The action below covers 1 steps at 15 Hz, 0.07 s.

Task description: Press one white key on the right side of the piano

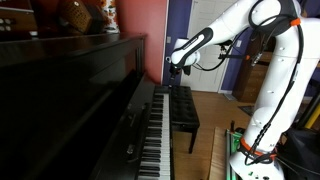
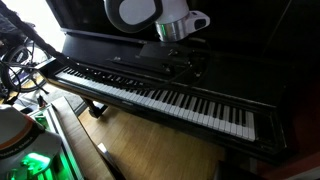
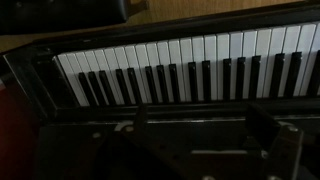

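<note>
The glossy black upright piano [image 1: 90, 90] fills both exterior views, its row of white and black keys [image 1: 155, 130] [image 2: 170, 100] uncovered. My gripper [image 1: 178, 70] [image 2: 188, 58] hangs a little above the keyboard near one end, touching no key. In the wrist view the keys [image 3: 180, 70] run across the top. My two dark fingers stand apart below them over the piano's black panel behind the keys, with nothing between them [image 3: 198, 135]. The gripper looks open and empty.
A black bench [image 1: 184, 110] stands in front of the keys on the wooden floor [image 1: 212, 140]. Several ornaments [image 1: 85, 15] sit on the piano top. My base with a green light [image 2: 30, 160] and cables [image 2: 15, 70] are beside the piano.
</note>
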### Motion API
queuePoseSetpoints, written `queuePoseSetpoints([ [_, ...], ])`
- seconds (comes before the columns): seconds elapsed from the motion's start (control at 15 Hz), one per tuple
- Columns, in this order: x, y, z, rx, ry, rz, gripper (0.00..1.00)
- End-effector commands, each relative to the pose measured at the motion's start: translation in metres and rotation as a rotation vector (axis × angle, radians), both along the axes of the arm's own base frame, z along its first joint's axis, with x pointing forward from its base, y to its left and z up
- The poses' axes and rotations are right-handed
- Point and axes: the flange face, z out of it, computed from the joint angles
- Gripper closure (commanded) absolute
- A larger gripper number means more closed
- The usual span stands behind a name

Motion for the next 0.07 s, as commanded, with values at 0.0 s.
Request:
queuePoseSetpoints([
  [0.0, 0.0001, 0.0005, 0.0005, 0.000, 0.001, -0.001, 0.00],
])
